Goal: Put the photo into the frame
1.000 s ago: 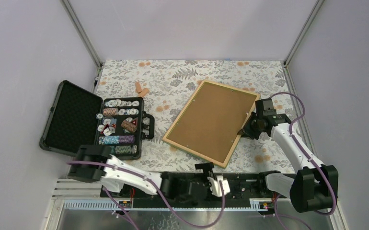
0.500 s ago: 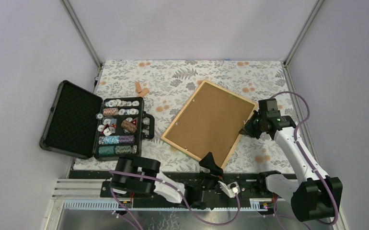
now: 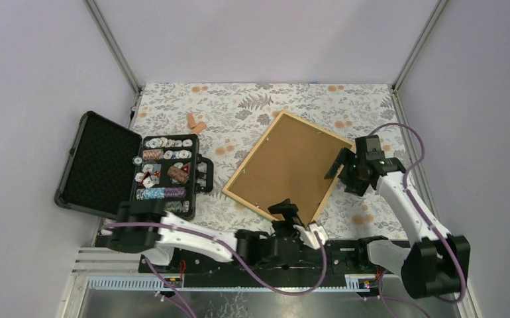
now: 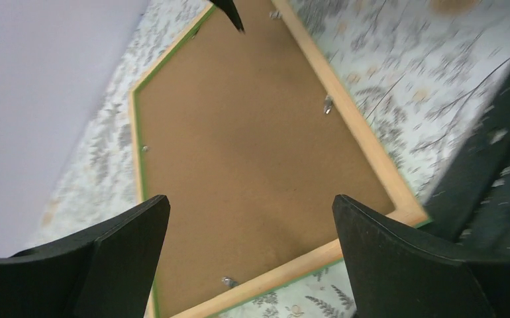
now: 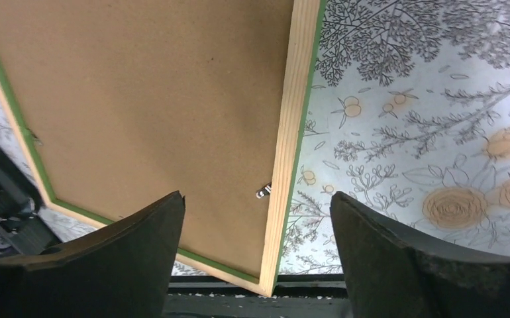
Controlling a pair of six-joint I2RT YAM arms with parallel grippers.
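The frame [image 3: 252,152] lies face down on the flowered cloth. Its light wood back and the brown backing board [image 3: 285,165] face up. The photo is hidden. My right gripper [image 3: 340,173] hovers open over the frame's right edge. In the right wrist view the wood rim [image 5: 292,132] and a metal tab [image 5: 263,192] lie below the spread right gripper [image 5: 257,197], untouched. My left gripper [image 3: 295,218] is open at the frame's near corner. In the left wrist view the left gripper [image 4: 250,202] looks down on the backing board [image 4: 239,146] and the rim [image 4: 365,146], holding nothing.
An open black case of poker chips [image 3: 133,172] sits at the left of the table. Two small orange pieces [image 3: 196,124] lie behind it. The frame's near corner reaches the table's front rail [image 5: 239,291]. Walls close in on three sides.
My right gripper has opened and come off the frame's right edge. The left arm rose a little at the frame's near corner. The frame slid slightly left.
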